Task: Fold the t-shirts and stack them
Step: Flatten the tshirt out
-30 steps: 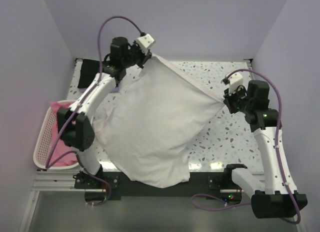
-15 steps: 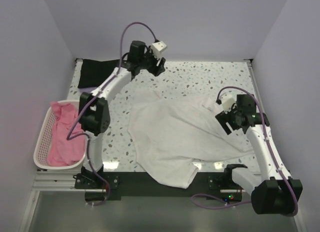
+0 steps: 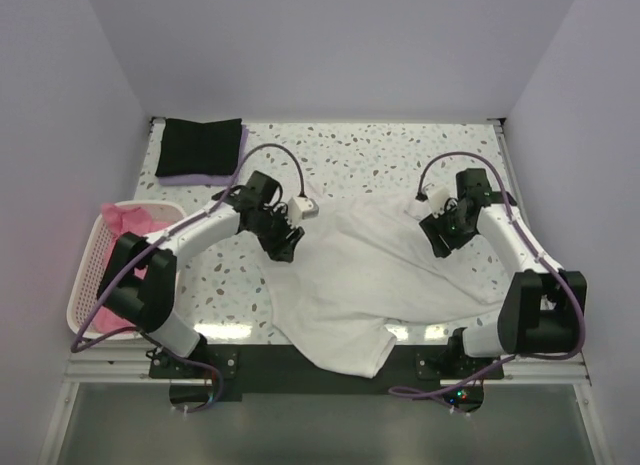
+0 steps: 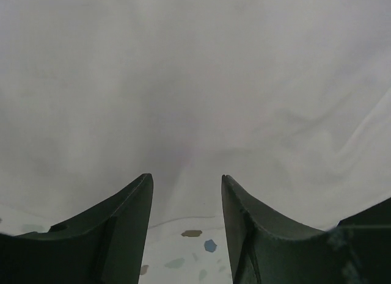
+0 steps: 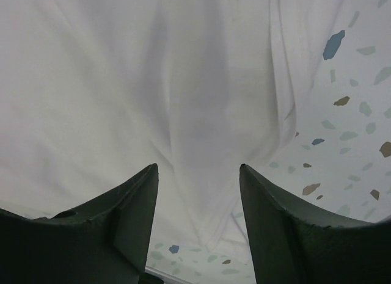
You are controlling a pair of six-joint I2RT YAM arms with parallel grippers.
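A white t-shirt (image 3: 370, 280) lies spread and rumpled across the middle of the speckled table, its lower end hanging over the near edge. My left gripper (image 3: 285, 243) hovers low at the shirt's left edge, open, with only cloth (image 4: 195, 94) and table between its fingers. At the shirt's upper right corner my right gripper (image 3: 438, 235) is open too, and the shirt's hem (image 5: 183, 101) lies under it. A folded black t-shirt (image 3: 198, 147) rests on a lavender one (image 3: 200, 178) at the back left. Pink t-shirts (image 3: 125, 285) fill the basket.
A pale pink lattice basket (image 3: 85, 275) stands at the table's left edge, beside the left arm's base. Bare speckled tabletop (image 3: 400, 150) shows behind the white shirt. Lilac walls close in the back and both sides.
Both grippers let go of the white shirt, which dropped from being held up and now lies on the table. Both arms came down to its left and right edges.
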